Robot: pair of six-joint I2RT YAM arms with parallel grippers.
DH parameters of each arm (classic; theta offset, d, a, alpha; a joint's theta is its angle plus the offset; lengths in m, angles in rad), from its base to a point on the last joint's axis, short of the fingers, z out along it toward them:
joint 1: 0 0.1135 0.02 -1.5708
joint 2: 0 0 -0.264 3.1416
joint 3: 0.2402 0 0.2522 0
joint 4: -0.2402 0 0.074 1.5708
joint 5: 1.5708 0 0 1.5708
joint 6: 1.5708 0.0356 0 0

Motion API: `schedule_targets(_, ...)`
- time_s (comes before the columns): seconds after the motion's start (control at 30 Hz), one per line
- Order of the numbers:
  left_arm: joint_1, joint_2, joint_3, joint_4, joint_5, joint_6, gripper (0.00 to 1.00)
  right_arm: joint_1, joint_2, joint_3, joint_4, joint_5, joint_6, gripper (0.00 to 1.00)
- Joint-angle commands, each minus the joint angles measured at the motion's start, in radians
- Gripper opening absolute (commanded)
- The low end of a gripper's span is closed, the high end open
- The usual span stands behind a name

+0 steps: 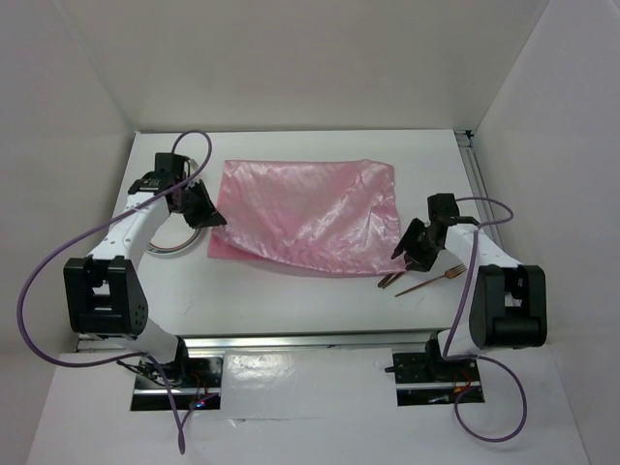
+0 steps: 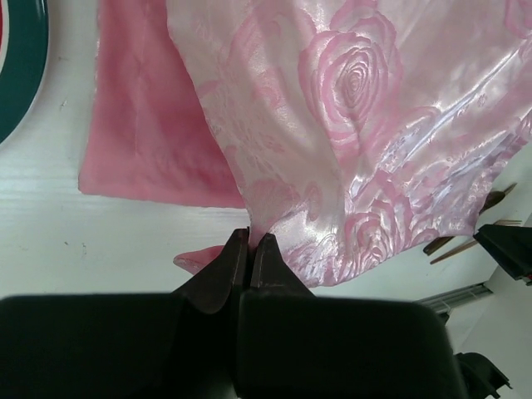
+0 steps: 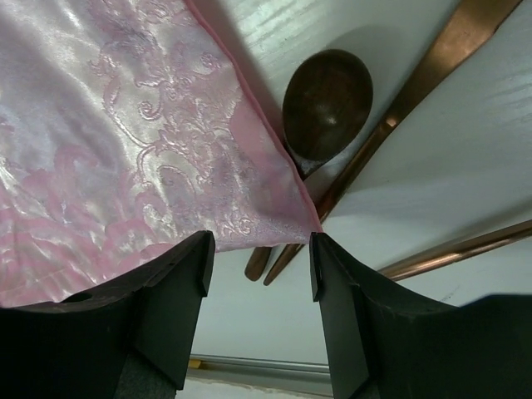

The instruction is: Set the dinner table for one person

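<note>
While the left gripper (image 2: 249,253) clamps an edge of the pink cloth (image 2: 357,125), the right gripper (image 3: 259,274), fingers apart, should close on the cloth's corner alone, clear of the brown spoon (image 3: 326,104).

There is one dinner table (image 1: 291,300) and one pink cloth (image 1: 310,208). One teal-rimmed plate (image 2: 21,58) sits at the cloth's nine o'clock. Three utensils lie at its five o'clock: one dark spoon (image 3: 327,104), one fork (image 1: 431,281) and one copper-coloured piece (image 3: 416,87) of unclear kind.
</note>
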Motion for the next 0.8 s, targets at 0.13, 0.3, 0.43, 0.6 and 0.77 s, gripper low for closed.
schedule_targets(0.13, 0.0, -0.013, 0.022, -0.03, 0.052, 0.021, 0.0, -0.003, -0.018, -0.057, 0.035, 0.024, 0.018, 0.59)
schedule_targets(0.3, 0.0, -0.013, 0.022, -0.03, 0.043, 0.021, 0.0, -0.003, -0.007, -0.066, 0.053, 0.033, 0.018, 0.58)
schedule_targets(0.43, 0.0, -0.013, 0.022, -0.03, 0.042, 0.021, 0.0, -0.003, -0.007, -0.066, 0.064, 0.044, 0.018, 0.56)
schedule_targets(0.6, 0.0, -0.004, 0.022, -0.03, 0.042, 0.021, 0.0, -0.003, -0.007, -0.066, 0.085, 0.064, 0.009, 0.34)
schedule_targets(0.77, 0.0, -0.004, 0.044, -0.04, 0.042, 0.021, 0.0, -0.003, -0.007, -0.032, 0.096, 0.084, 0.009, 0.0)
